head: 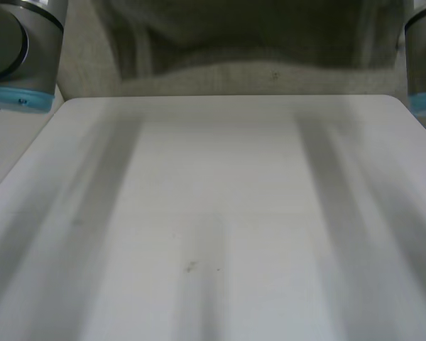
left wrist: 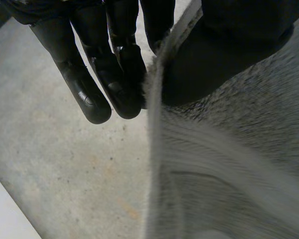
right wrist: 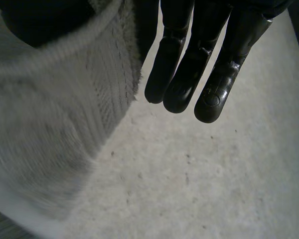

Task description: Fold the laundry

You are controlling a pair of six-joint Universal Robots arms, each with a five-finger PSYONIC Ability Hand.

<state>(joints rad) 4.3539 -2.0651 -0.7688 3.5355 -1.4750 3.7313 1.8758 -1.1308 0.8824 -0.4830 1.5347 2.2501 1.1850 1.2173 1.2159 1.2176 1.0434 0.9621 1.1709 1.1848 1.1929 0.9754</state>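
A grey towel (head: 255, 42) hangs beyond the far edge of the white table (head: 220, 213), spread between the two arms. In the left wrist view my left hand (left wrist: 114, 84) pinches an edge of the towel (left wrist: 229, 164) between its thumb (left wrist: 224, 55) and straight fingers. In the right wrist view my right hand (right wrist: 189, 74) holds another edge of the towel (right wrist: 50, 114) the same way, with its thumb (right wrist: 40, 20) on the cloth's other side. The cloth drops away below both hands.
The left arm's joint (head: 21, 50) and the right arm's joint (head: 422, 57) stand at the table's far corners. A speckled concrete floor (left wrist: 65, 174) lies under the left hand, and the same floor (right wrist: 199, 179) under the right.
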